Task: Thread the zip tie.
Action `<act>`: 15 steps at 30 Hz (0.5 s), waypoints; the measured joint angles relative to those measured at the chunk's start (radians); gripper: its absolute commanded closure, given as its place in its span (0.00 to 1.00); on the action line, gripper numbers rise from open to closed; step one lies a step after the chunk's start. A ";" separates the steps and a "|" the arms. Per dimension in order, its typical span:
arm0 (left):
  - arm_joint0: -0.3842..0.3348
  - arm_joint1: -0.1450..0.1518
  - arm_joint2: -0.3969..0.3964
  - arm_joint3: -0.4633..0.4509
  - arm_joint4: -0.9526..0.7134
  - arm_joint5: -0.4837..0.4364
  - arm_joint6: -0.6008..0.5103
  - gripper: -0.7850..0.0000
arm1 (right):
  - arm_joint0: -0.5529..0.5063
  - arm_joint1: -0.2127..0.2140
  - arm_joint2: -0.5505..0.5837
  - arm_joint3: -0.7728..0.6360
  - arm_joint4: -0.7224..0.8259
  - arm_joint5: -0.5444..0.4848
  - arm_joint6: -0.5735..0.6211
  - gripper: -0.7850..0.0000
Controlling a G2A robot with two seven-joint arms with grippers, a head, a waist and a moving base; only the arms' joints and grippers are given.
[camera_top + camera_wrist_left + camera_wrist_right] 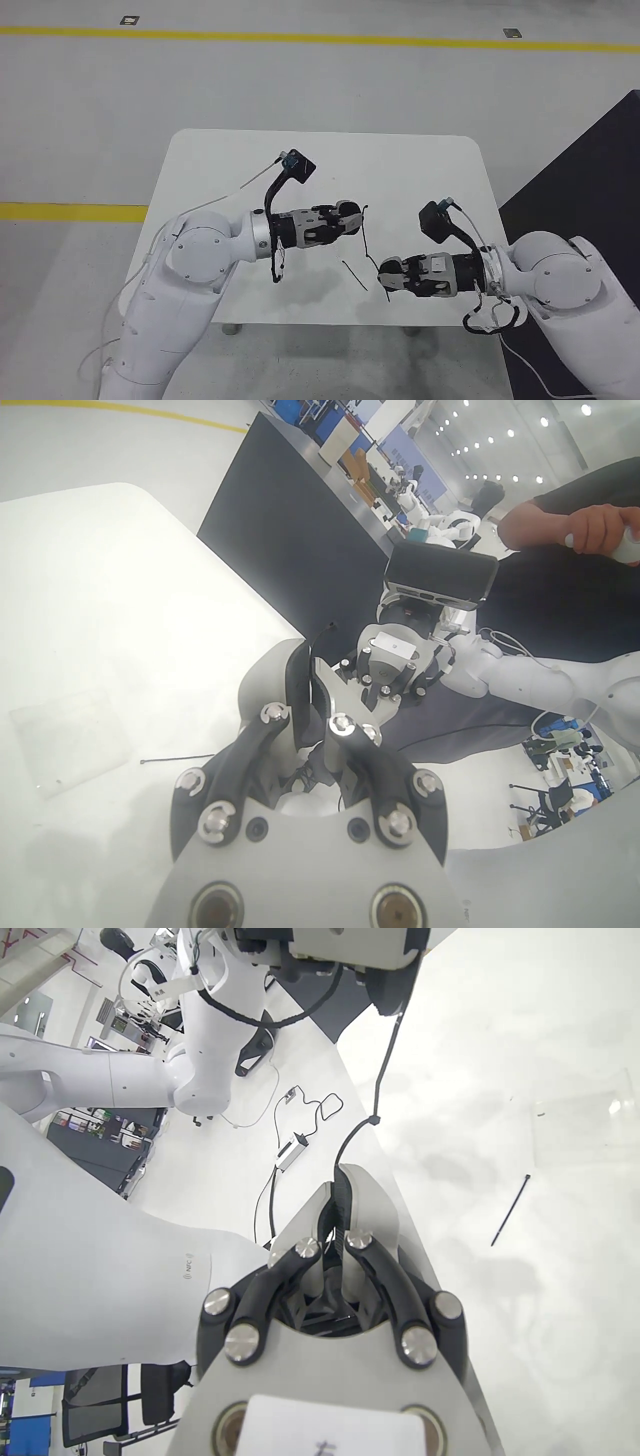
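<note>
Far left: left gripper [350, 217] over the middle of the white rectangular table [420, 165], jaws pinched fully down on one end of a thin black plastic zip tie [380, 1070]. A short stub of strap pokes out past the fingertips.

From there the tie runs across the gap toward the robot-side edge, apparently clear of the tabletop. A small square head [372, 1120] sits partway along the span, and another at the end just past the left fingertips.

Between the grippers: a second black zip tie [353, 274], lying flat and loose on the table, touching neither gripper.

Right: right gripper [390, 277], near the robot-side edge and right of centre, jaws likewise clamped tight on the other stretch of the held tie.

Progress, as I judge it: the tie is lifted and gripped on both sides, so pickup is done. With one head mid-span, the tail may already be entering it. I cannot tell whether the strap truly passes through or merely crosses it. Left to do: draw the strap through until it catches. The second tie is untouched.
</note>
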 measured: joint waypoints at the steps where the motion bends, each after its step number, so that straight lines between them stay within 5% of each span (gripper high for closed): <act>1: 0.000 0.001 0.001 0.003 0.001 0.005 -0.001 1.00 | -0.002 0.000 -0.001 -0.001 0.001 -0.001 -0.001 1.00; 15: 0.004 0.013 0.007 -0.005 0.036 0.044 0.005 1.00 | -0.013 0.005 0.014 -0.007 -0.006 -0.012 -0.025 1.00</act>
